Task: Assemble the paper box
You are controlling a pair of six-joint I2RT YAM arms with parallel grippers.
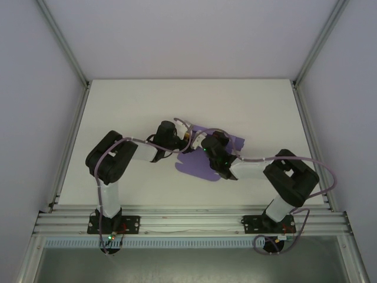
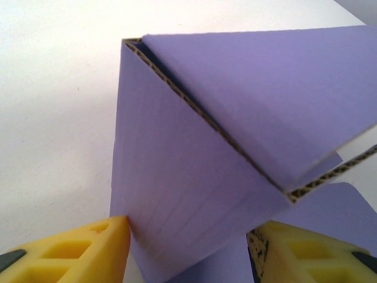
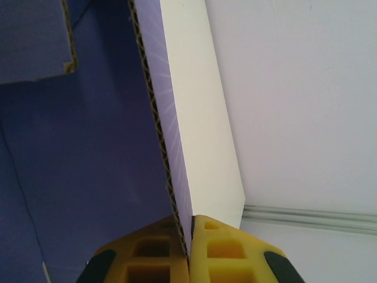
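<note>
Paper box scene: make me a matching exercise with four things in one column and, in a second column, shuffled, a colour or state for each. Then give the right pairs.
Column one:
1. left gripper
2. right gripper
3. paper box
4. table

Column two:
A. white surface under the card
B. yellow fingers pinched shut on a card edge
C. purple corrugated card, partly folded
D. yellow fingers apart, a folded panel between them

Pairs: 1-D, 2-B, 3-C, 4-A
</note>
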